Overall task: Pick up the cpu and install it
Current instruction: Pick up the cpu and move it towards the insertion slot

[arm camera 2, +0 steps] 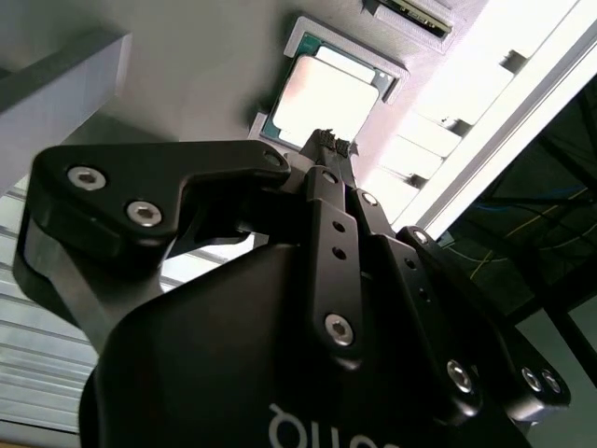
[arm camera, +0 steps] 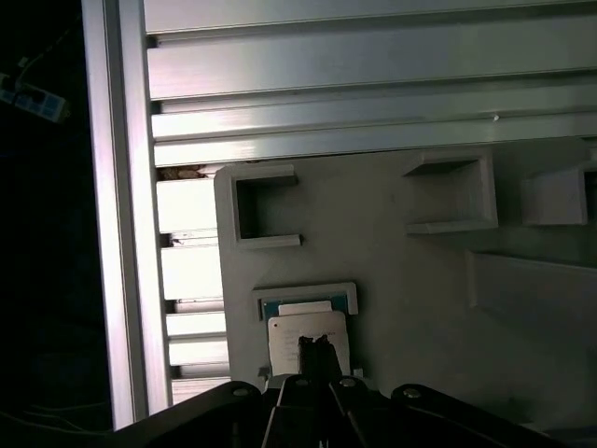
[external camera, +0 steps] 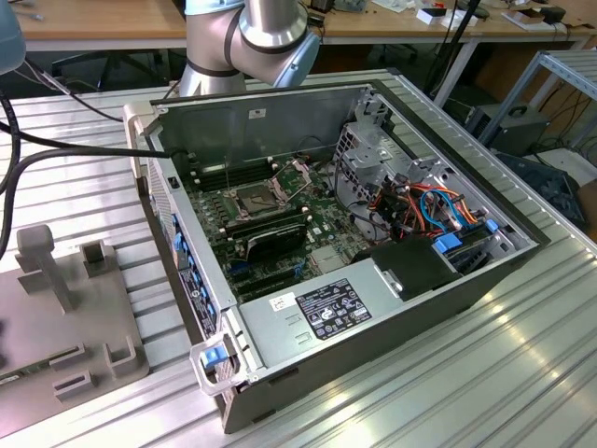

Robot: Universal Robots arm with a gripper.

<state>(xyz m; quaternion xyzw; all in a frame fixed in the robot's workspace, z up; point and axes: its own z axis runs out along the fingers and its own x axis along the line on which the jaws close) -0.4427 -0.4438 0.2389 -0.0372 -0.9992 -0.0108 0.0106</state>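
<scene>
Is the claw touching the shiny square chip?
Cannot tell. In both wrist views the claw overlaps the cpu lying in its gray holder, but neither view plainly shows contact or a gap between them.

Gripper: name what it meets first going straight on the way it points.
Probably the cpu, seated in its grey holder; the gripper points at its silvery face in both wrist views, depth unclear.

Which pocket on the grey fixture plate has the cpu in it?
The pocket at the end effector tips holds the cpu; the U-shaped pocket and the square pocket nearby are empty.
</scene>
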